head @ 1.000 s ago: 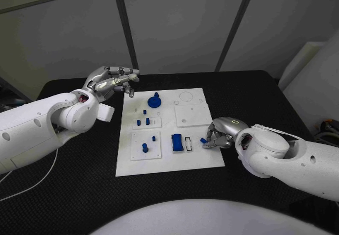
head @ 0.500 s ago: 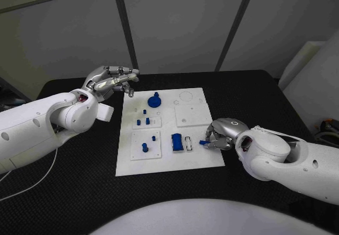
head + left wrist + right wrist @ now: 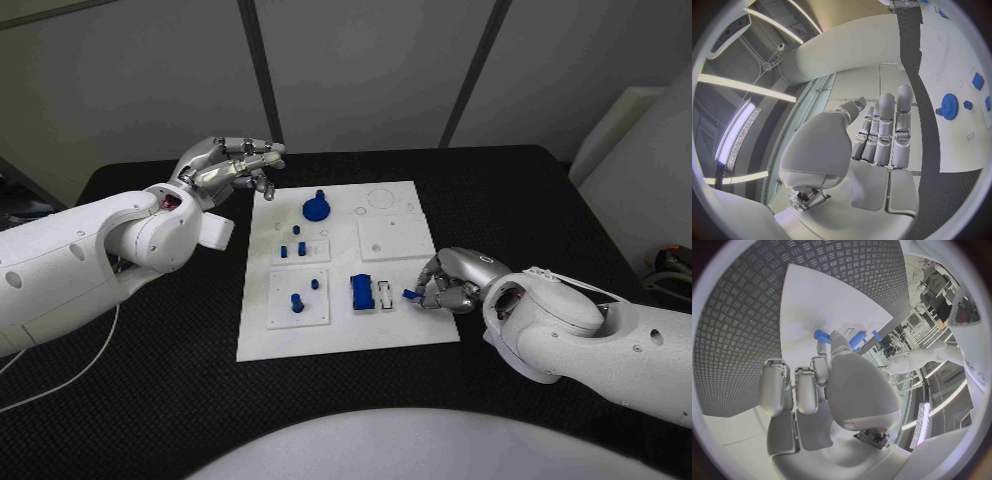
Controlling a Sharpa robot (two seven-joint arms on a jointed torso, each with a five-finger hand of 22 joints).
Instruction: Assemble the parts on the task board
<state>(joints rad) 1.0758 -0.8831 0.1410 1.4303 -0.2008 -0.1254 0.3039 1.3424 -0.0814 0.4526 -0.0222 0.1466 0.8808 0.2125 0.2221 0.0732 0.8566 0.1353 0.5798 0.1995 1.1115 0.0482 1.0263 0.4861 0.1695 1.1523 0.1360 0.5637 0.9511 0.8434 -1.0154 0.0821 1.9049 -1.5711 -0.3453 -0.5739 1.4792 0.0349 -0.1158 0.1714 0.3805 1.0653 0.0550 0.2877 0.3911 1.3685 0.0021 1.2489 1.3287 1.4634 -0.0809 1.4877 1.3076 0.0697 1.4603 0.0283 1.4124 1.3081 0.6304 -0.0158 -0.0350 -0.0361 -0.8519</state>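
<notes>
The white task board (image 3: 339, 325) lies in the middle of the black table. My right hand (image 3: 451, 280) pinches a small blue part (image 3: 413, 295) low over the board's right edge, close beside a white slotted holder (image 3: 385, 293) and a blue block (image 3: 361, 291). In the right wrist view the blue part (image 3: 822, 335) sits at the fingertips of my right hand (image 3: 836, 385) over the board (image 3: 811, 300). My left hand (image 3: 231, 165) hovers off the board's far left corner, holding nothing, fingers loosely bent. In the left wrist view my left hand (image 3: 879, 137) shows its fingers side by side.
On the board stand a blue gear (image 3: 316, 207), small blue pegs (image 3: 290, 246), a square sub-plate with pegs (image 3: 299, 297) and a plain white square plate (image 3: 392, 238). The gear (image 3: 949, 106) also appears in the left wrist view. Black table surrounds the board.
My right hand has stayed nearly in place with the blue part. The left hand has stayed put.
</notes>
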